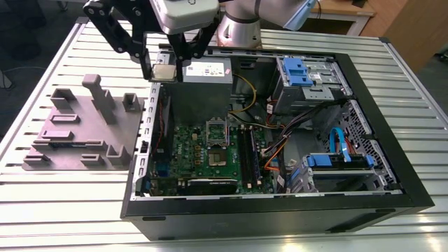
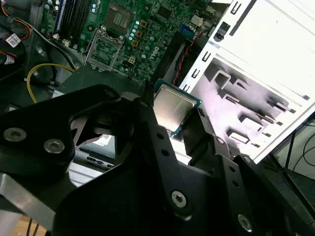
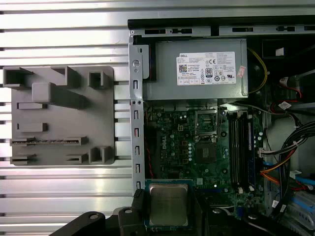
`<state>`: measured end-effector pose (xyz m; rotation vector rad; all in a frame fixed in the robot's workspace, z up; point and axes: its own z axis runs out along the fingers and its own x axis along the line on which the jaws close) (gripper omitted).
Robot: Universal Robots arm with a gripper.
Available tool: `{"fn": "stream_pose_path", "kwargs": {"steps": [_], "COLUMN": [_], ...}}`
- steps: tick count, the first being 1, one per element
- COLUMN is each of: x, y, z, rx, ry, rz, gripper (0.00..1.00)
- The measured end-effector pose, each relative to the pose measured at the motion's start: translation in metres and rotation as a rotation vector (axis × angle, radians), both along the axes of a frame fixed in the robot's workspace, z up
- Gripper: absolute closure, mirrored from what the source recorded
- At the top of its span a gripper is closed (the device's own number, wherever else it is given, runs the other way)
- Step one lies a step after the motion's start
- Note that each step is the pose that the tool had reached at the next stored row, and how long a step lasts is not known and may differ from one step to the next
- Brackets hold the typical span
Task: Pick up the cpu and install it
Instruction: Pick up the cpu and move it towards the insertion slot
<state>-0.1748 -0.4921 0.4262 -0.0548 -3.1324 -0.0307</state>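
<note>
Open room above motherboard (image 1: 203, 152); cables (image 1: 294, 128) alongside

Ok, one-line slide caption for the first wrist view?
The gripper holds the cpu; beyond it lie the open computer case, its motherboard and a grey fixture plate alongside.

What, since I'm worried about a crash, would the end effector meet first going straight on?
Likely the case's side wall beside the power supply; the end effector, holding the cpu, hangs over that edge, though depth is unclear.
</note>
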Motion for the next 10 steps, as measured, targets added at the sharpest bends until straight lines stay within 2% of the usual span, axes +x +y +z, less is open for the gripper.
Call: {"fn": "stream_pose_path", "kwargs": {"steps": [10], "x": [0.003], "y": [0.0], "z": [0.0], "rx": [0.0], "ry": [-0.0001], "rz": [0.0], "gripper": [0.53]}}
